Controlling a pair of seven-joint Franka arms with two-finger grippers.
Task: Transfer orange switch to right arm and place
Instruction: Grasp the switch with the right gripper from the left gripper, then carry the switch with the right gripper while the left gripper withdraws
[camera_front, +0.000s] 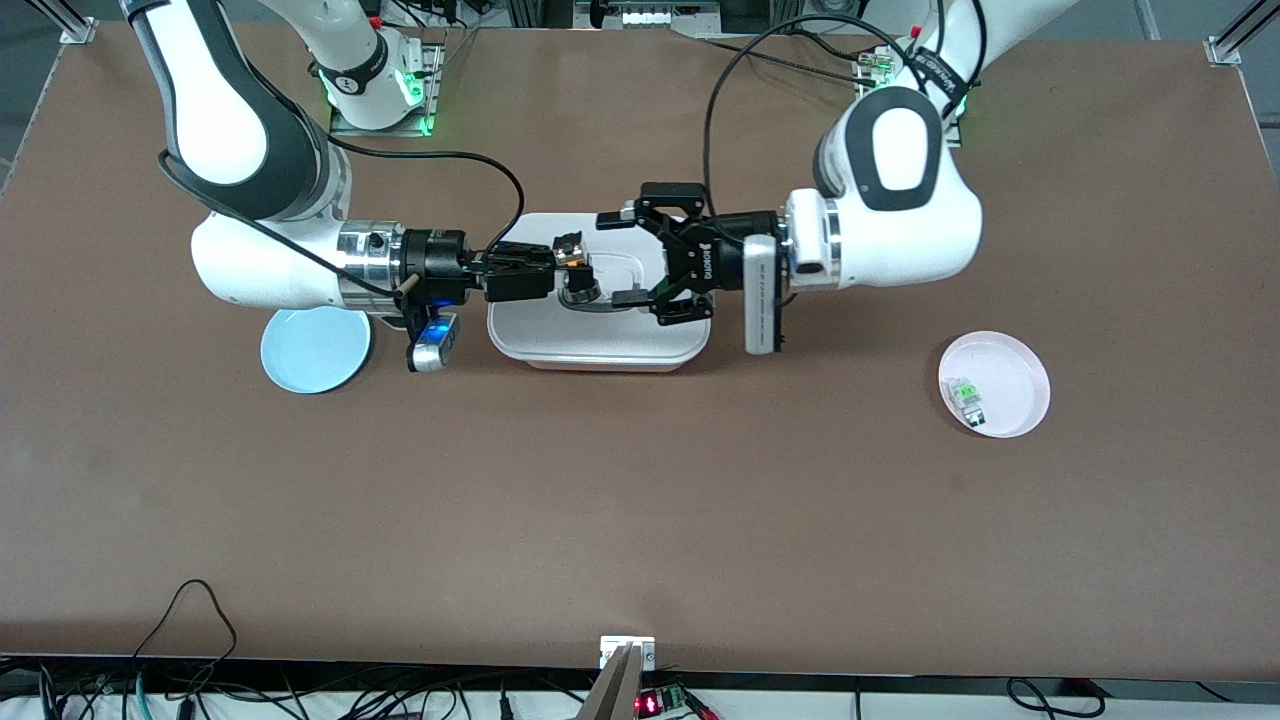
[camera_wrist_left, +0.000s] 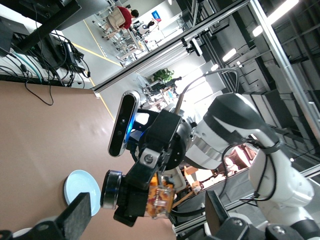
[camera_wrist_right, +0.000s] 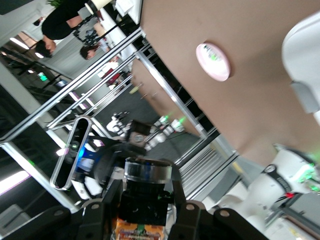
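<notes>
The orange switch (camera_front: 570, 250) is held in the air over the white tray (camera_front: 600, 345), clamped in my right gripper (camera_front: 565, 262), which is shut on it. The right arm (camera_front: 290, 255) reaches in level, its wrist camera glowing blue. My left gripper (camera_front: 613, 259) faces it, open, with one finger on each side of the switch and not touching it. In the left wrist view the switch (camera_wrist_left: 161, 200) shows between my spread left fingers (camera_wrist_left: 80, 216), held by the right gripper (camera_wrist_left: 155, 172). In the right wrist view the switch (camera_wrist_right: 145, 202) sits in my right gripper (camera_wrist_right: 145, 220).
A pale blue plate (camera_front: 315, 350) lies toward the right arm's end, beside the tray. A pink plate (camera_front: 995, 383) with a small clear-and-green component (camera_front: 968, 398) lies toward the left arm's end, nearer the front camera.
</notes>
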